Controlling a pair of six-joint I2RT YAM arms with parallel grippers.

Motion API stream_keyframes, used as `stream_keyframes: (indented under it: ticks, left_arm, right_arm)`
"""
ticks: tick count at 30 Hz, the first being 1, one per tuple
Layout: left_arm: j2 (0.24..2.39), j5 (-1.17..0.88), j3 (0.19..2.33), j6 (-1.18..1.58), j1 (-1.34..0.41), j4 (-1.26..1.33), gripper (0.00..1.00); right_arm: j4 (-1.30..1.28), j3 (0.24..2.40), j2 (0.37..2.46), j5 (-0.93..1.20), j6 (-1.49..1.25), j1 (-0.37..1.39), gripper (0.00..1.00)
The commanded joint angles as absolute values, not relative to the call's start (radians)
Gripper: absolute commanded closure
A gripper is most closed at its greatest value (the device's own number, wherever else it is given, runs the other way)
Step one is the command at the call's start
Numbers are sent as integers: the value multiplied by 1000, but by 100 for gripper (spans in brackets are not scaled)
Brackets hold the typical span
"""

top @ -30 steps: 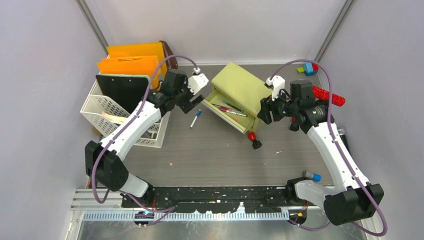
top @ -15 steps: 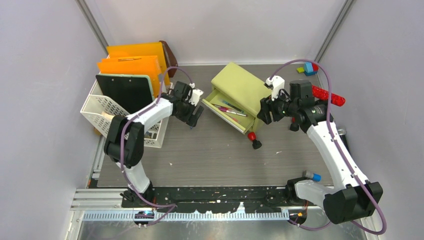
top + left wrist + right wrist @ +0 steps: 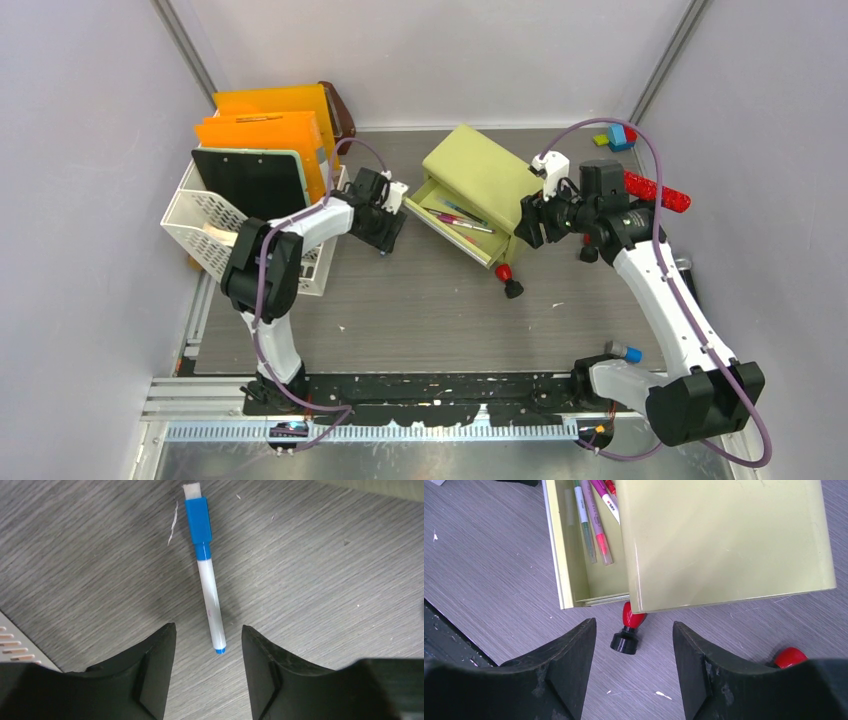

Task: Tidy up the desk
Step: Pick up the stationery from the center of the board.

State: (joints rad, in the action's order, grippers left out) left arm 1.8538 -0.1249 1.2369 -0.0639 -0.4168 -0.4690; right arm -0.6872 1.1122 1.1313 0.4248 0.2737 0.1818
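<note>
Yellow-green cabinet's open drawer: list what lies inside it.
In the drawer lie at least a green pen, a pink-tipped marker and a magenta-and-white marker. The cabinet body covers the drawer's rear, so anything there is hidden.

Bright, even light comes from above. A soft shadow lies on the desk (image 3: 115, 610) beside the blue marker (image 3: 209, 592); the yellow-green cabinet (image 3: 724, 540) top shines faintly.

Robot lab booth: bare grey walls (image 3: 80, 150), metal frame (image 3: 190, 400) (edging desk (image 3: 420, 310)).
</note>
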Motion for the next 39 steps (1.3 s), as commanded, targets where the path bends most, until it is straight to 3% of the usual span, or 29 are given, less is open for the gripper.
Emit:
stream_keyframes:
  ticks: [1, 12, 19, 24, 26, 30, 39]
  left_arm:
    - [1880, -115, 1251, -60, -417, -446, 50]
    - [1886, -93, 1242, -14, -417, -507, 62]
    - [1878, -93, 1233, -15, -407, -511, 63]
    - [1892, -100, 1248, -23, -404, -532, 79]
    - [1890, -104, 1251, -26, -395, -536, 90]
    - [1872, -111, 1263, -32, -361, -545, 100]
    - [1684, -189, 1286, -103, -301, -552, 100]
  right_arm:
    - [-657, 1107, 1139, 444, 272, 178, 37]
    - [-658, 1108, 1142, 444, 273, 178, 37]
    - [-658, 1108, 1145, 444, 273, 176, 37]
    - [-660, 1108, 1149, 442, 274, 177, 37]
    - [-660, 1108, 1149, 442, 274, 176, 36]
    - [-661, 1108, 1150, 443, 275, 176, 37]
    - [-662, 1109, 1150, 446, 276, 176, 36]
